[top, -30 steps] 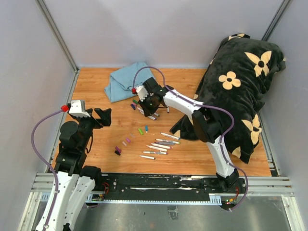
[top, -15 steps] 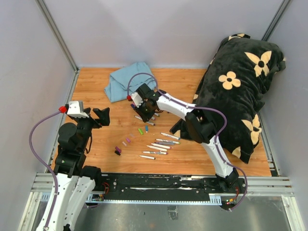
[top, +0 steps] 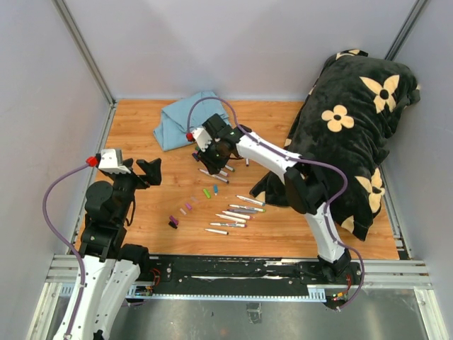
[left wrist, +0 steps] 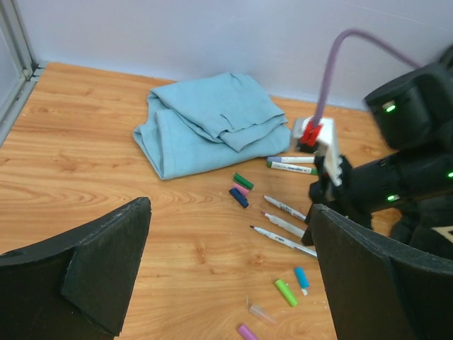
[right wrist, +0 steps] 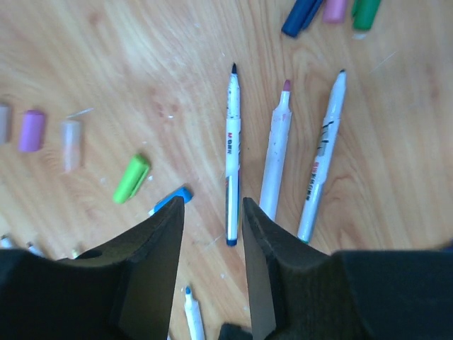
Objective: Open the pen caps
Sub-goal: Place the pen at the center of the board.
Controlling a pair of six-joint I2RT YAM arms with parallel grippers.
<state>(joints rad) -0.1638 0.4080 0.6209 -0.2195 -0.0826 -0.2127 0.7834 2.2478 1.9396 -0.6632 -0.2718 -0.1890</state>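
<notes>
Green cap [right wrist: 132, 178] loose, right end effector [right wrist: 211, 207] parted over marker [right wrist: 232, 152]

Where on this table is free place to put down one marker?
The table is bare left of the blue cloth and along the back between cloth and black pillow. The middle is crowded with markers and caps.

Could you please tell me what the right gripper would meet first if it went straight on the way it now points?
Most likely the uncapped black-tipped marker on the wooden table: its rear end lies between the right gripper's parted jaws. How far above it they are is unclear.
</notes>
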